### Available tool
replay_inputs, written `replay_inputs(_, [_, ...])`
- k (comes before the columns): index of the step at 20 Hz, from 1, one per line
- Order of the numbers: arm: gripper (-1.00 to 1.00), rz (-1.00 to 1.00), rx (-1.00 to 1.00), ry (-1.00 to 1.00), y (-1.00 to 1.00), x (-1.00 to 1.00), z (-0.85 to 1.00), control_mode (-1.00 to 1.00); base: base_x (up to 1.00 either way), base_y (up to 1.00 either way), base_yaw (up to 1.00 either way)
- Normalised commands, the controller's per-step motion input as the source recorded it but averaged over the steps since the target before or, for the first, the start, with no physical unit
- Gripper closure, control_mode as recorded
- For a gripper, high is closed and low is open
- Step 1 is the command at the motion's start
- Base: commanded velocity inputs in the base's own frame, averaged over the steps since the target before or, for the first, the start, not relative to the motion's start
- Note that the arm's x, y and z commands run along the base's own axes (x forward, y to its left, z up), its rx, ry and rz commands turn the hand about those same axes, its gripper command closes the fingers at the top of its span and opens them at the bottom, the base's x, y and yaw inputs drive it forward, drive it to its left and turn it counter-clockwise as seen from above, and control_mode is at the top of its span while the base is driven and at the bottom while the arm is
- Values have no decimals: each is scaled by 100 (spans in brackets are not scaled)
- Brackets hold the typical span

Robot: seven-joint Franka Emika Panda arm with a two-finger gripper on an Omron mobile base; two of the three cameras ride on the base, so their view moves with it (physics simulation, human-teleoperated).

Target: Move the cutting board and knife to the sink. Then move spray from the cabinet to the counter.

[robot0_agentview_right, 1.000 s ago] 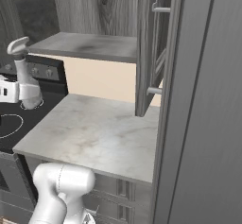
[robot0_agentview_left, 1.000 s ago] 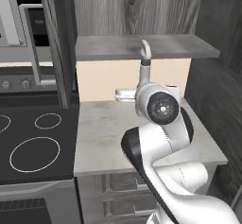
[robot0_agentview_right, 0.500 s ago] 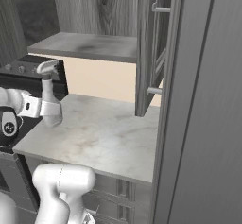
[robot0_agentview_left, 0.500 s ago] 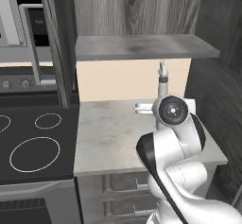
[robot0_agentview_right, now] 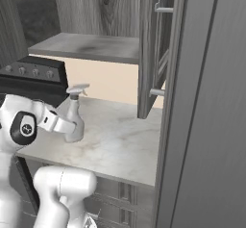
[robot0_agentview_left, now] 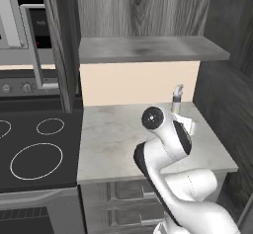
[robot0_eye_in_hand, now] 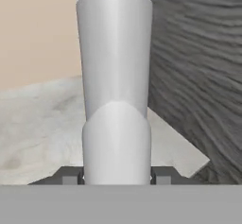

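The spray (robot0_agentview_right: 73, 118), a pale grey-white bottle with a trigger nozzle, stands upright low over the left part of the marble counter (robot0_agentview_right: 120, 143). My gripper (robot0_agentview_right: 73, 128) is shut on its lower body. In the hand view the spray (robot0_eye_in_hand: 116, 90) rises between my fingertips (robot0_eye_in_hand: 70, 176), with the gripper (robot0_eye_in_hand: 116, 176) closed round it. From the left base view just the spray's nozzle (robot0_agentview_left: 176, 96) pokes up behind my arm, near the counter's (robot0_agentview_left: 111, 136) back right. The cabinet's shelf (robot0_agentview_left: 148, 48) above is bare, and its door (robot0_agentview_right: 153, 49) hangs open. The cutting board, knife and sink are out of view.
A black cooktop (robot0_agentview_left: 34, 151) adjoins the counter on the left, with its control panel (robot0_agentview_right: 33, 70) behind. A tall dark wood-grain panel (robot0_agentview_right: 211, 107) bounds the right side. Grey drawers (robot0_agentview_left: 126, 191) sit under the counter. A microwave (robot0_agentview_left: 20, 18) hangs at upper left.
My arm has swung right and downward with the spray, carrying it from up by the cabinet shelf to low over the counter. The grip has stayed the same.
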Motion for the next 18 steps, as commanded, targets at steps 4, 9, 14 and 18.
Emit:
replay_inputs(4, [100, -31, 0, -2, -32, 73, -73, -100, 0, 0, 0])
replay_inputs(9, [100, -11, -3, -3, -18, 58, -51, -100, 0, 0, 0])
replay_inputs(14, [100, -7, -1, 1, 0, 49, -17, -100, 0, 0, 0])
replay_inputs(18, [100, -20, -9, 10, -7, 31, -32, -100, 0, 0, 0])
